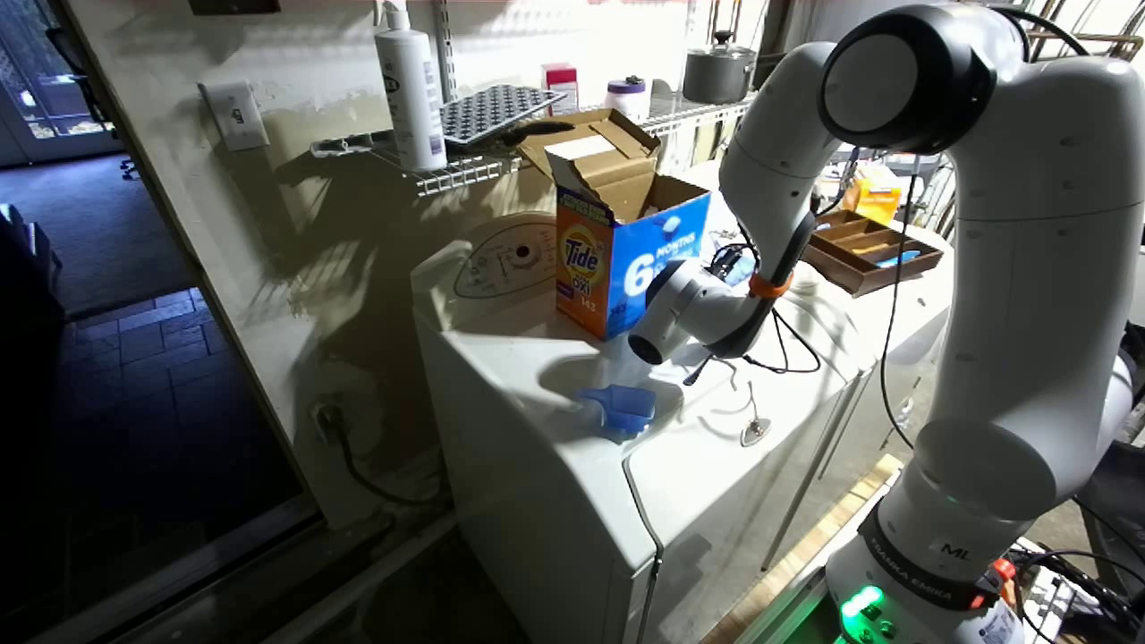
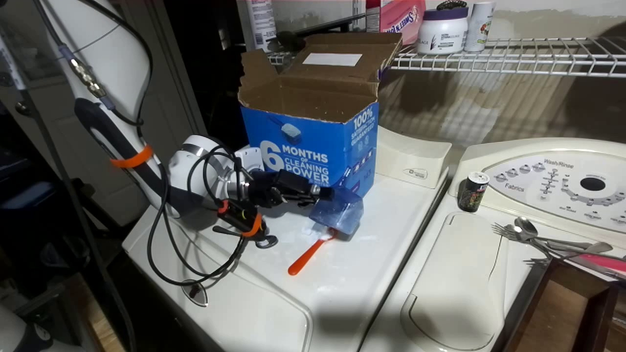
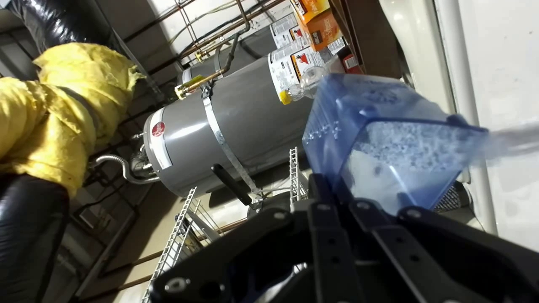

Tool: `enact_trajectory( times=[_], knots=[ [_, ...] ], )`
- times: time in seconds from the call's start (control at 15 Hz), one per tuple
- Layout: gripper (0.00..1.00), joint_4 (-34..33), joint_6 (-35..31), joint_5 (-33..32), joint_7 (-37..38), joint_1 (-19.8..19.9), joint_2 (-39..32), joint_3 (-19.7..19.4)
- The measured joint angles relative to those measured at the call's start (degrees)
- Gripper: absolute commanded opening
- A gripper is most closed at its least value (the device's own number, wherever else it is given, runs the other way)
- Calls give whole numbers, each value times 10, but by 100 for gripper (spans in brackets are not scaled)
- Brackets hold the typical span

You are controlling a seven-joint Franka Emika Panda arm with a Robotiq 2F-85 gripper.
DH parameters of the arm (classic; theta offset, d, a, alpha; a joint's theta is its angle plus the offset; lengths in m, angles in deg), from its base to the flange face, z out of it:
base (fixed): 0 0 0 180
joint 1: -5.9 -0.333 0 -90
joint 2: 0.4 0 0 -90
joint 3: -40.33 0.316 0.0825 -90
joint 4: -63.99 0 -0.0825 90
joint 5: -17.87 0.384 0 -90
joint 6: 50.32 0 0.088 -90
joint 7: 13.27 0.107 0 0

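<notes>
The black end effector (image 3: 332,187) was clamped on a translucent blue plastic scoop (image 2: 340,215), its two fingers drawn together at the scoop's edge, right of centre in the wrist view. White granular residue (image 3: 417,141) clung inside the tilted scoop. In an exterior view the scoop was near the centre of the frame, low over the white enamelled appliance surface (image 2: 342,288); whether it touched could not be told. Just below it, a slim utensil with an orange handle (image 2: 308,256) lay on that surface, its upper end partly hidden.

In both exterior views a blue-and-orange cardboard Tide box (image 2: 313,142) with raised flaps stood just above the scoop in the frame. Toward the right edge of an exterior view, a small black cylindrical canister with a white top (image 2: 473,193) stood upright, silver metal cutlery (image 2: 538,242) lay lower down, and part of a brown wooden tray (image 2: 557,308) occupied the lower right corner. A white wire shelf (image 2: 513,63) ran across the upper right.
</notes>
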Motion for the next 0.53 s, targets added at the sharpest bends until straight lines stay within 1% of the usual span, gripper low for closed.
enact_trajectory(
  times=[0.2, 0.53],
  knots=[
    [1, -1, -2, 6, 0, 2, -1, 0],
    [1, -13, -22, 36, 0, 10, -1, 0]
  ],
)
